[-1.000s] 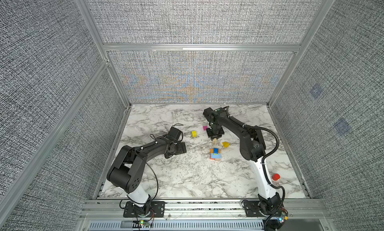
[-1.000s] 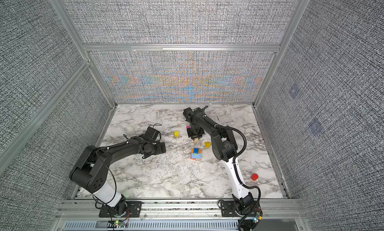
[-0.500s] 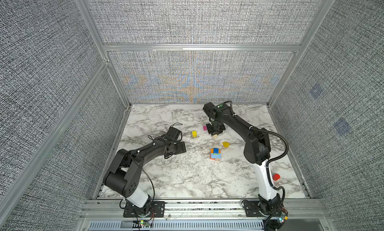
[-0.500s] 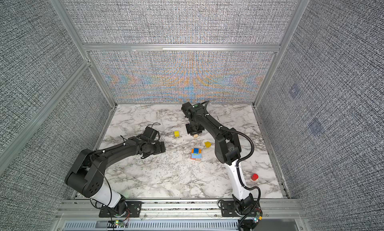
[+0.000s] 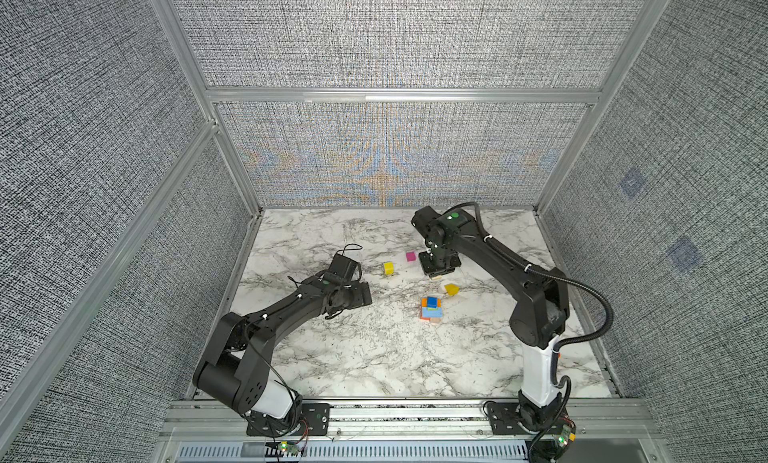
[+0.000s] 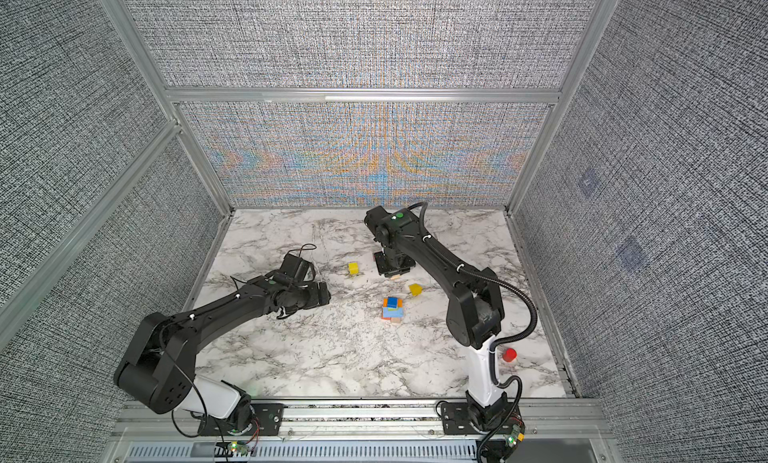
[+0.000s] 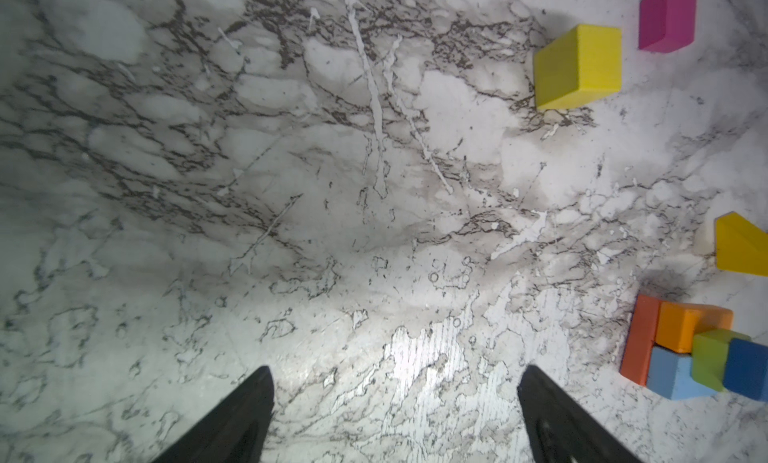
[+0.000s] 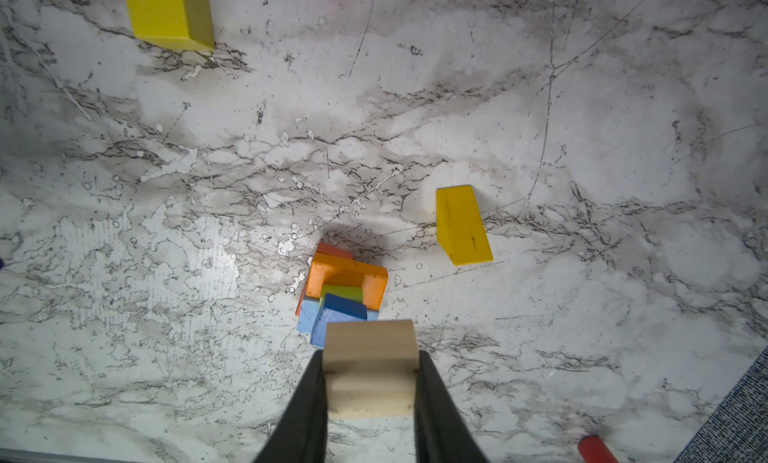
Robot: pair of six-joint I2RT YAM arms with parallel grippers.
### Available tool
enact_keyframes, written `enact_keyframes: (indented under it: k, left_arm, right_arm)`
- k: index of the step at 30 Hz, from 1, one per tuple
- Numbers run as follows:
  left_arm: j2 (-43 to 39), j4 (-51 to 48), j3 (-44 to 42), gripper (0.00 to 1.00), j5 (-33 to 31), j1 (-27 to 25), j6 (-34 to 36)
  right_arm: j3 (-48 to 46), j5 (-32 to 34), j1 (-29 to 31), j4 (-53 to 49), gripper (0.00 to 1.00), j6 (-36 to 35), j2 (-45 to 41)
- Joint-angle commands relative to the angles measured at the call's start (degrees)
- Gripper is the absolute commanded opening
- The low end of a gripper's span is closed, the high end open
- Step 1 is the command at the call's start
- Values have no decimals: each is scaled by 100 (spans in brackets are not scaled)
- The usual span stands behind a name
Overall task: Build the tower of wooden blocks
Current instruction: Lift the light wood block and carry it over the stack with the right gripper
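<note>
The tan block (image 8: 370, 340) is clamped by the right gripper (image 8: 370, 357) on 2 opposite faces, so its underside is left free for setting down. It appears to be carried clear of the marble table (image 5: 374, 357), at about 12 o'clock from the tower (image 5: 431, 309), near it but apart.

The tower is stood near the table's middle. A flat orange brick (image 8: 332, 249) and a light blue brick (image 8: 305, 319) are lowest, an orange arch (image 8: 347, 274) is set around a green block (image 8: 340, 292), and a blue cube (image 8: 338, 319) is topmost. That blue top is judged to be the tan block's next seat, which would explain the high carry.

The left gripper (image 7: 395, 369) is held wide open and empty over bare marble at about 9 o'clock from the tower, well apart, presumably so that the placing arm is not obstructed.

3 loose pieces are seen around the tower: a yellow cube (image 5: 388, 268) at 10 o'clock, a magenta block (image 5: 410, 256) at 11 o'clock and a yellow wedge (image 5: 451, 289) at 1 o'clock.

The grip is shown plainly only in the right wrist view; in both top views only a pale sliver is seen beneath the gripper. The tower's layering is likewise given best by the wrist views. A red cylinder (image 6: 509, 354), at 4 o'clock by the right arm's base, is shown whole in a top view and only clipped in the right wrist view.
</note>
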Motion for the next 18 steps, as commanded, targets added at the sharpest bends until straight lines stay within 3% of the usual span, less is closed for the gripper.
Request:
enact_keyframes:
  k: [1, 18]
  left_arm:
    - [-143, 41, -90, 93, 23, -42, 10]
    - [-447, 209, -621, 93, -307, -497, -256]
  right_arm:
    - [-241, -14, 70, 101, 24, 83, -190]
    - [-1562, -149, 456, 766, 23, 286, -763]
